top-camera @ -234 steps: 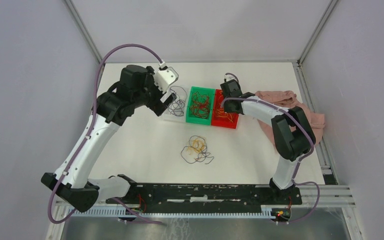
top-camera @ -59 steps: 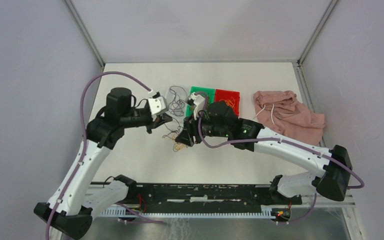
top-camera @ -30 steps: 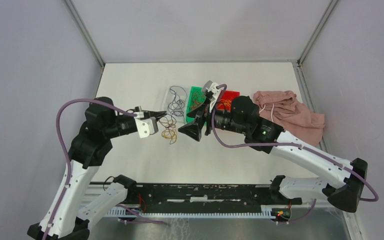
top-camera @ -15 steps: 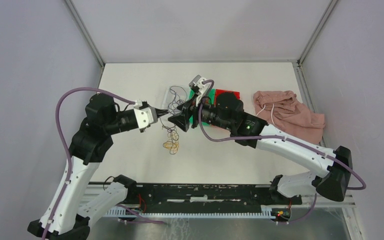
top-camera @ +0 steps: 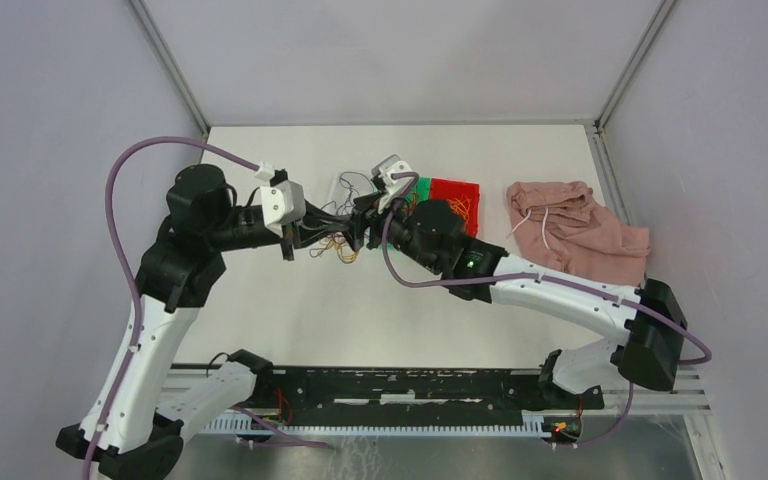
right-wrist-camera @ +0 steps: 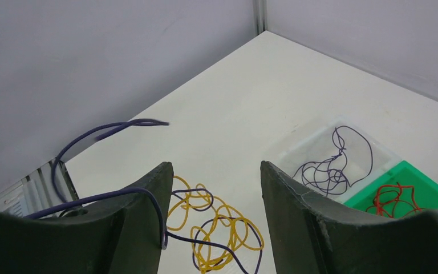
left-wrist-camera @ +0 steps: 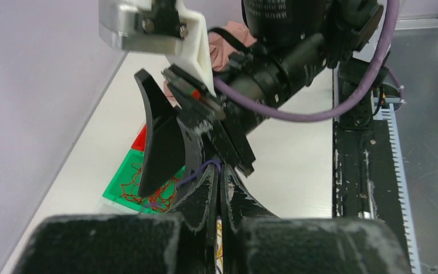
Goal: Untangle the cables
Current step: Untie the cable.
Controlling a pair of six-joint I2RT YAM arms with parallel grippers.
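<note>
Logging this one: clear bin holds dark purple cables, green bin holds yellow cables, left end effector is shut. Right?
Not quite. The green bin holds red cables, not yellow; the right wrist view shows it. The clear bin does hold dark purple cables, and the left end effector is shut.

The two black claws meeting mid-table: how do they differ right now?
The black two-finger left gripper is shut, pinching a thin purple wire; the black two-finger right gripper is open, clamping nothing. The left gripper's fingers press together; the right gripper's stand wide apart, framing a yellow and purple wire tangle. Both have black wedge-shaped fingers.
</note>
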